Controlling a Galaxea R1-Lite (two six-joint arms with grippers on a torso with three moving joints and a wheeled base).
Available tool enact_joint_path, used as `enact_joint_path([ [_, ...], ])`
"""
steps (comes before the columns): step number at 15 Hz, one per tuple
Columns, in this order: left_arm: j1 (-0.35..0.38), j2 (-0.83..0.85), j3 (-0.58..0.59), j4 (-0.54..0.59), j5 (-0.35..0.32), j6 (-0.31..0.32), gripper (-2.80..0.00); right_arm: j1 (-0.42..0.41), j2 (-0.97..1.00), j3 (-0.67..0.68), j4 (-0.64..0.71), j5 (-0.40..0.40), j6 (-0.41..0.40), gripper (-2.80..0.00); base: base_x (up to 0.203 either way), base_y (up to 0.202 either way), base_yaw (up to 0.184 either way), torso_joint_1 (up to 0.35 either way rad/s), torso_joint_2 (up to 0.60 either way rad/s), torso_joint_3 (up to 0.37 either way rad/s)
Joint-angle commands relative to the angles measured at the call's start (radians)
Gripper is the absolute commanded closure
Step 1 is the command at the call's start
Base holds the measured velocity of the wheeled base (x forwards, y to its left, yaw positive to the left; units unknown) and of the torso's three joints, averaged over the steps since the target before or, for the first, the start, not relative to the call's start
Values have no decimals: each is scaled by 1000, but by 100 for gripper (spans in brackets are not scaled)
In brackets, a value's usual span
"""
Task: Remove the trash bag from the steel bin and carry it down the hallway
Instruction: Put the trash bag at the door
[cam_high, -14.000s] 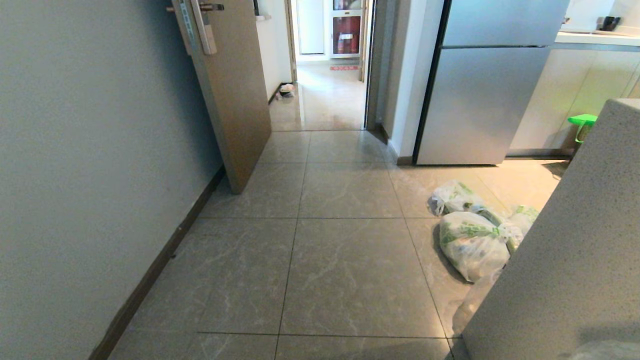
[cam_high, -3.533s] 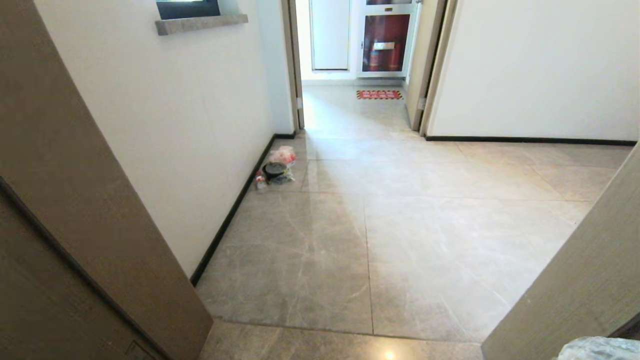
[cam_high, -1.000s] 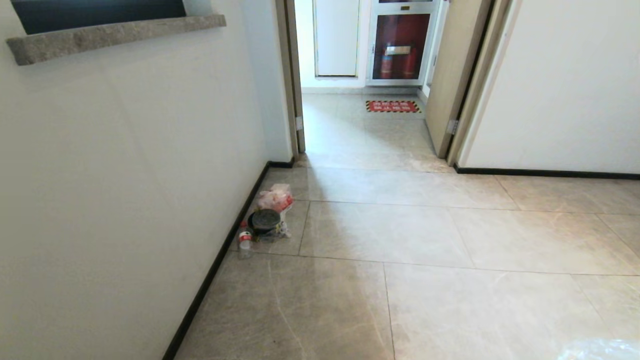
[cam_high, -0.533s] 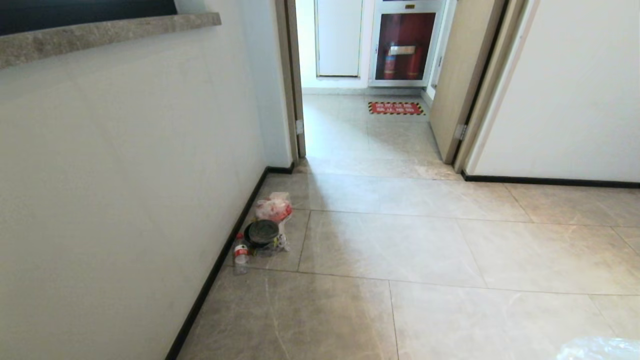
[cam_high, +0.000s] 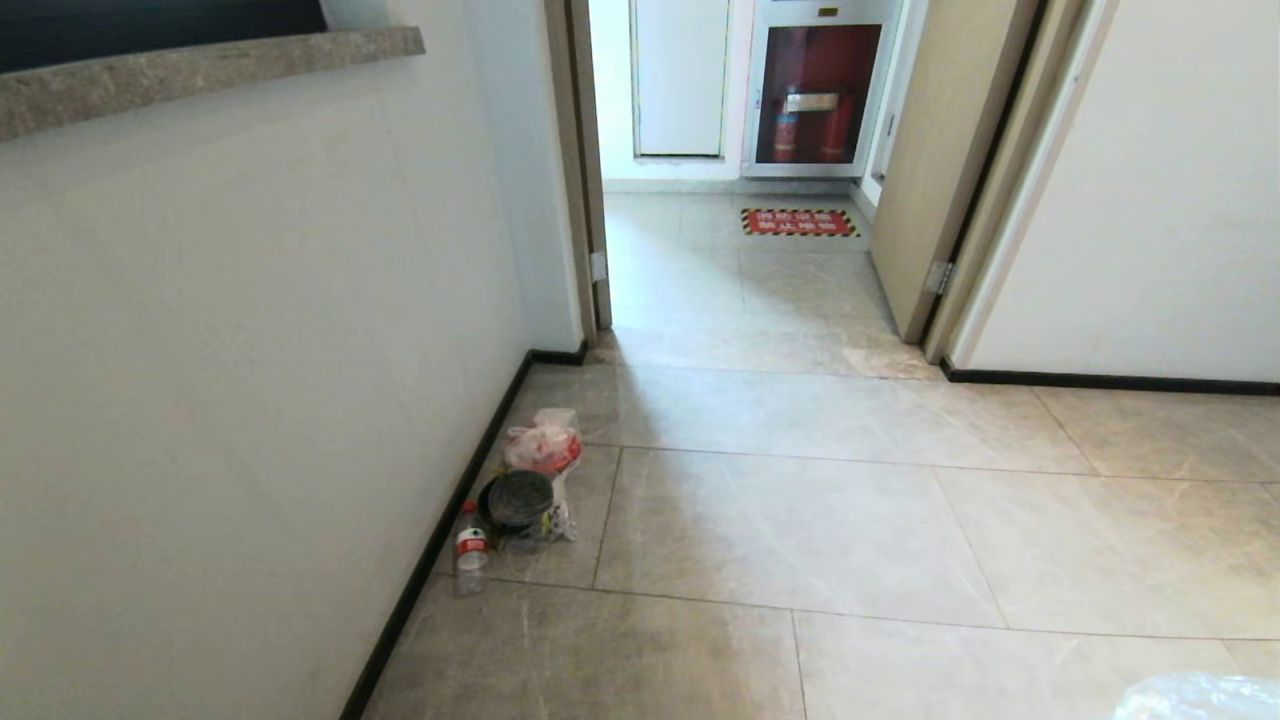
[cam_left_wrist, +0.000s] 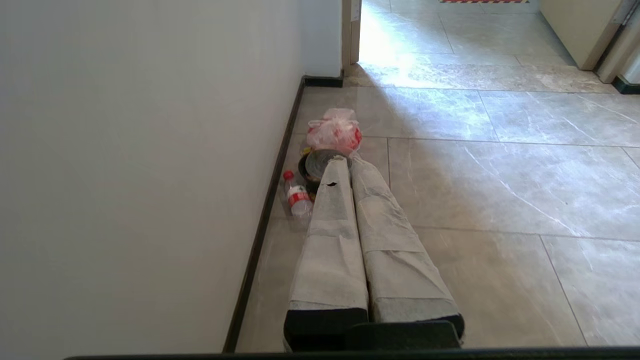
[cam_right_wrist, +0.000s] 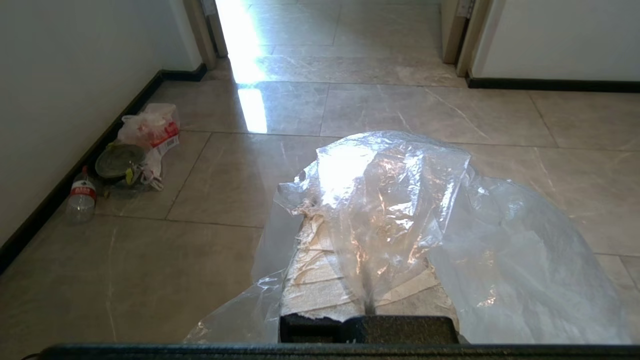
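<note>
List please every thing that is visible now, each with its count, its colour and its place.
trash bag: 1, clear, draped over the right gripper
small bag: 1, red-and-white contents, by the left wall
round dark container: 1, black, just before the small bag
bottle: 1, clear with red label, against the skirting
floor sticker: 1, red, beyond the doorway
red cabinet: 1, far end
left gripper: 1, grey-wrapped, shut, empty
right gripper: 1, grey-wrapped, shut on the bag
</note>
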Motion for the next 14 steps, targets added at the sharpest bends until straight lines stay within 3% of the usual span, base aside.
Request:
enact_joint_path([
  [1, 0, 1, 3, 0, 0, 0, 0, 0, 0, 2, 0, 0, 0, 0, 194, 0, 1, 4, 6, 2],
  [8, 0, 1, 2, 0, 0, 2, 0, 0, 1, 2, 1, 0, -1, 0, 183, 0, 1, 2, 3, 2],
  [12, 0, 1, 3, 0, 0, 0, 0, 0, 1, 2, 0, 0, 0, 0, 0, 0, 0, 0, 0, 0],
  [14, 0, 1, 2, 0, 0, 0, 0, 0, 0, 2, 0, 0, 0, 0, -1, 6, -129, 0, 2, 0],
])
